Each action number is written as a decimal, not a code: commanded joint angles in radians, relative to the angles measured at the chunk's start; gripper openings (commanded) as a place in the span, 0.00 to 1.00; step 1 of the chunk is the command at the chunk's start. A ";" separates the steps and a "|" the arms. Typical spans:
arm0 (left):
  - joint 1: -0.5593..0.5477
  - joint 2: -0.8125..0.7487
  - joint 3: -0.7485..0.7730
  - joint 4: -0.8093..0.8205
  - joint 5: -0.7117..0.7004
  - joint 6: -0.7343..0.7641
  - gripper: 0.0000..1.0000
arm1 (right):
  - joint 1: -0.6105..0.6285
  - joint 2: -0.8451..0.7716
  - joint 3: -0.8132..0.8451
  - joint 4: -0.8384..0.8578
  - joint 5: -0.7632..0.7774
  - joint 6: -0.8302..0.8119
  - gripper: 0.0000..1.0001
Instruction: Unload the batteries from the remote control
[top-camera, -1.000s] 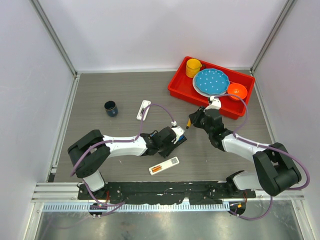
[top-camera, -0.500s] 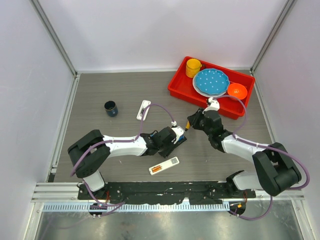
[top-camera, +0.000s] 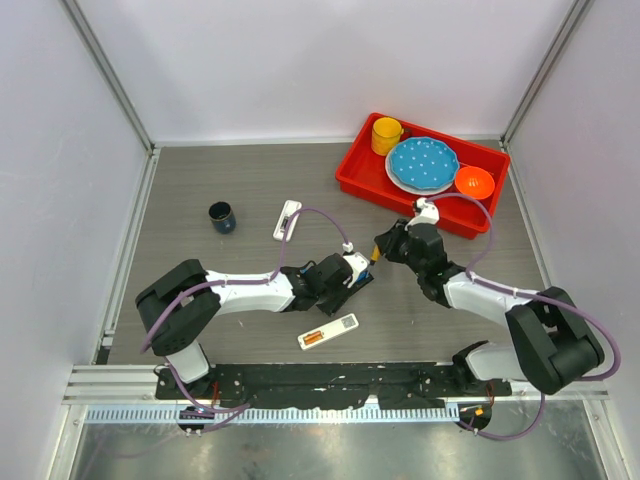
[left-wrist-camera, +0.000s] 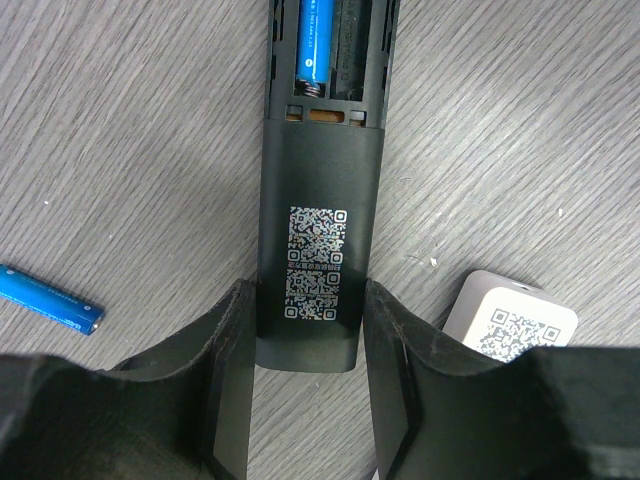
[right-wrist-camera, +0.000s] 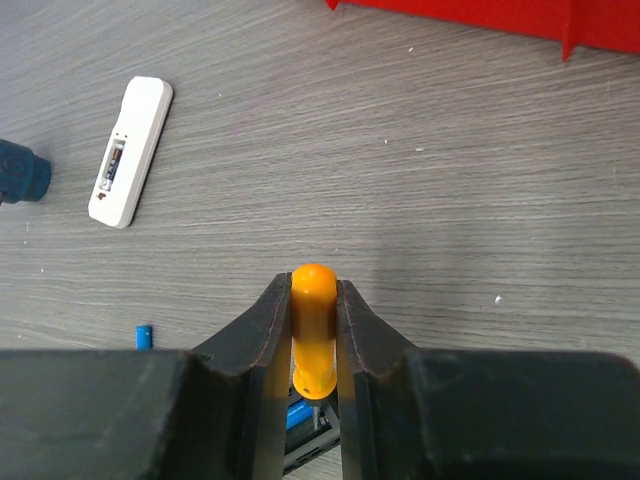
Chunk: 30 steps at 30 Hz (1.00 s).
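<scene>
One blue battery sat in the left slot of the open compartment of the black remote. A second blue cell lay loose on the table off to the remote's left, well apart from it. The neighbouring slot looked empty, though my left wrist view cut off its upper part and I could not be sure. My left gripper had its fingers pressed against the two long sides of the remote's lower end, pinning it flat. My right gripper was pinched on the orange handle of the screwdriver, its metal tip pointing down at the compartment just beside the seated cell. I judged the step in hand to be prying out that seated battery. The next move called for working the tip under one end of the cell and levering gently, with my left fingers bracing the remote against sliding.
</scene>
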 joint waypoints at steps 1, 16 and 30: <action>-0.021 0.088 -0.047 -0.076 0.066 -0.010 0.00 | 0.005 -0.072 0.001 0.048 0.049 -0.002 0.01; -0.021 0.095 -0.004 -0.110 0.074 -0.039 0.20 | 0.005 -0.066 0.035 0.045 0.048 0.001 0.01; 0.011 0.114 0.076 -0.139 0.126 -0.134 0.79 | 0.005 -0.134 0.028 0.002 0.059 -0.002 0.01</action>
